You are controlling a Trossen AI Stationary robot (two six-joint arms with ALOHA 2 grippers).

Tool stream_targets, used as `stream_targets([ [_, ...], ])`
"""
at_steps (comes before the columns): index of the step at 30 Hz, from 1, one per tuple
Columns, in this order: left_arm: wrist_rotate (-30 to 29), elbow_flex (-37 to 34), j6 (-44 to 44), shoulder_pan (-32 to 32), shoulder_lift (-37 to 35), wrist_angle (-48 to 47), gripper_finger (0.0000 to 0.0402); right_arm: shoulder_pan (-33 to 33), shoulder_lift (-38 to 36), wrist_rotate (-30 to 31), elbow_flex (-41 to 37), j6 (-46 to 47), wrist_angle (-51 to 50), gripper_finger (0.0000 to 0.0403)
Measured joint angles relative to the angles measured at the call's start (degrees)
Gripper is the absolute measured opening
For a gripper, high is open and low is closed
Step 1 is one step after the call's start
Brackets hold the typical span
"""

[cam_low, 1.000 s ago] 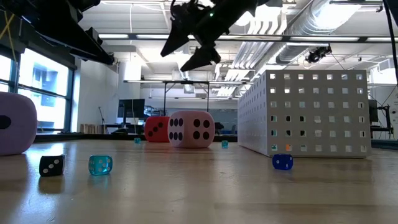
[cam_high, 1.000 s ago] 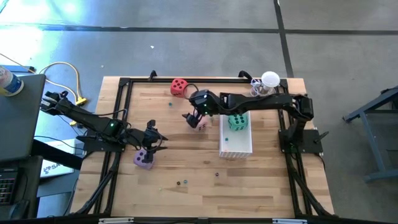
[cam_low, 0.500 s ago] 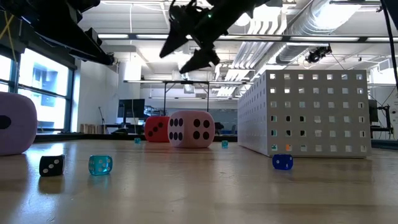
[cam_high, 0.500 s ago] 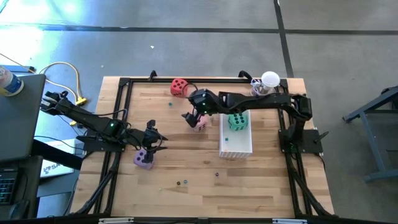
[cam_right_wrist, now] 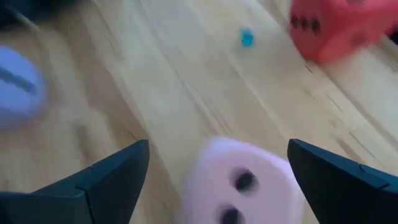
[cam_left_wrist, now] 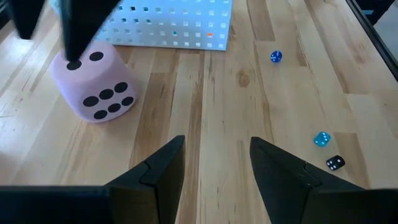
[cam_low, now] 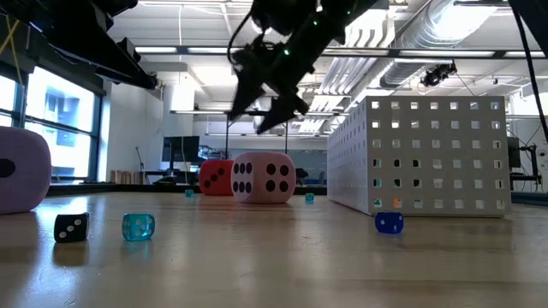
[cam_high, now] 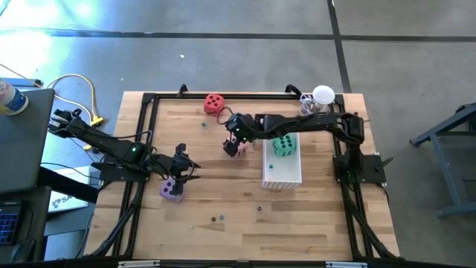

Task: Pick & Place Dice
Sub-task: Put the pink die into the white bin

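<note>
The pink die (cam_high: 241, 148) (cam_right_wrist: 242, 182) rests flat on the wooden table, left of the white perforated box (cam_high: 282, 173). My right gripper (cam_high: 233, 141) (cam_low: 253, 121) (cam_right_wrist: 217, 147) hangs open above it, slanting down, one finger to each side and clear of it. The green die (cam_high: 282, 146) lies inside the box. The red die (cam_high: 214, 103) (cam_low: 217, 177) sits near the far edge. The purple die (cam_high: 172, 190) (cam_low: 17, 181) stands at the near left. Just beyond it my left gripper (cam_high: 183, 165) (cam_left_wrist: 214, 144) waits open, nothing between its fingers.
Small dice lie scattered on the table: a black one (cam_low: 71, 227), a cyan one (cam_low: 138, 227) and a blue one (cam_low: 389, 222) near the box. A white round thing (cam_high: 323, 94) stands at the far right corner. A black frame runs along the table's edge (cam_high: 149, 134).
My right gripper has sunk toward the pink die and tipped more steeply downward, most of it in the last half second. The dice have not moved.
</note>
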Motion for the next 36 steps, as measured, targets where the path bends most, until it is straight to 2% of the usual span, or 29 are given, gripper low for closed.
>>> stream_targets([
  [22,0.2,0.0,0.0,0.0,0.0,-0.8,0.0174,0.0,3.9,0.1,0.1,-1.1,-0.7,0.0377],
  [31,0.2,0.0,0.0,0.0,0.0,-0.9,0.0174,0.2,4.7,4.0,0.0,-2.5,-0.4,0.0377],
  [36,0.2,0.0,0.0,0.0,0.0,-1.1,0.0174,0.4,4.7,5.5,0.0,-0.1,-0.7,0.0374],
])
